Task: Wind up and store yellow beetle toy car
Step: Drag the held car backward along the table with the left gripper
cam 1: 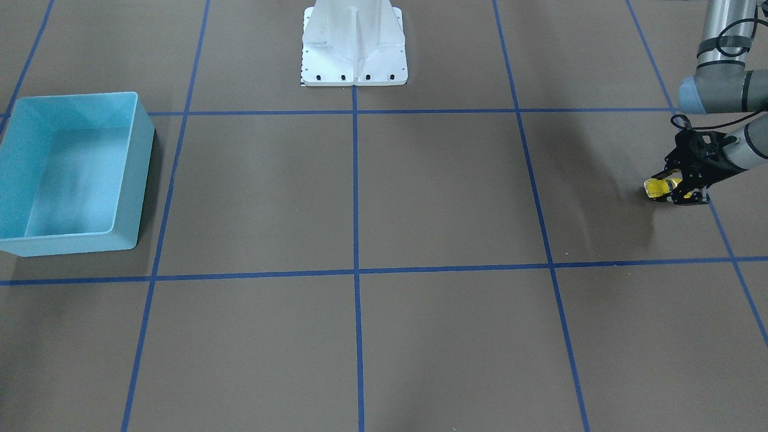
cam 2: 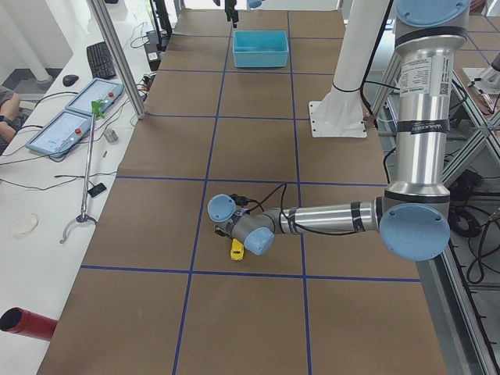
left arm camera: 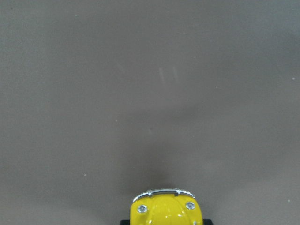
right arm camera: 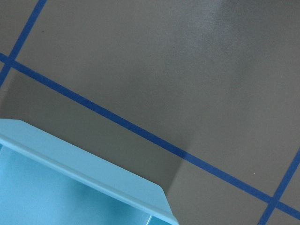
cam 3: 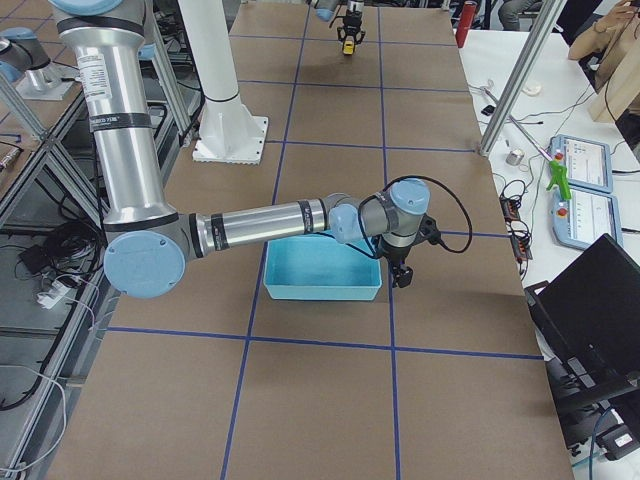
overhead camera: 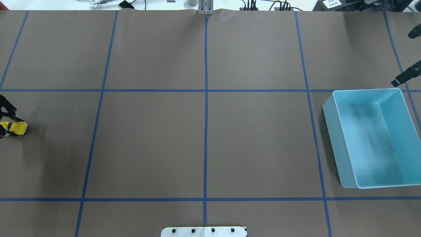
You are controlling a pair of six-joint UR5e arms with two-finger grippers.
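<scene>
The left gripper (cam 1: 673, 188) has its jaws closed narrowly on the car (cam 1: 656, 188), one black finger on each flank, so the yellow body is pinched between them. The car's rounded end, with its silver bumper, sticks out past the fingertips and points away from the wrist; in the left wrist view that end sits at the bottom centre with only bare table (cam 1: 444, 192) ahead of it. The car lies low at the tabletop, though whether its wheels touch the surface cannot be told. Just behind the jaws a blue tape line (cam 1: 720, 231) runs under the wrist. The right gripper (cam 3: 399, 276) hangs pointing down, and how far its jaws are parted cannot be told; nothing shows between them. Just beside it, on the robot's side, stands the bin (overhead camera: 342, 158), with the gripper outside the bin's outer corner and over the table. The right wrist view shows that corner of the bin at lower left and tape lines crossing beyond it. The car is well apart from the bin, at the opposite end of the table.
</scene>
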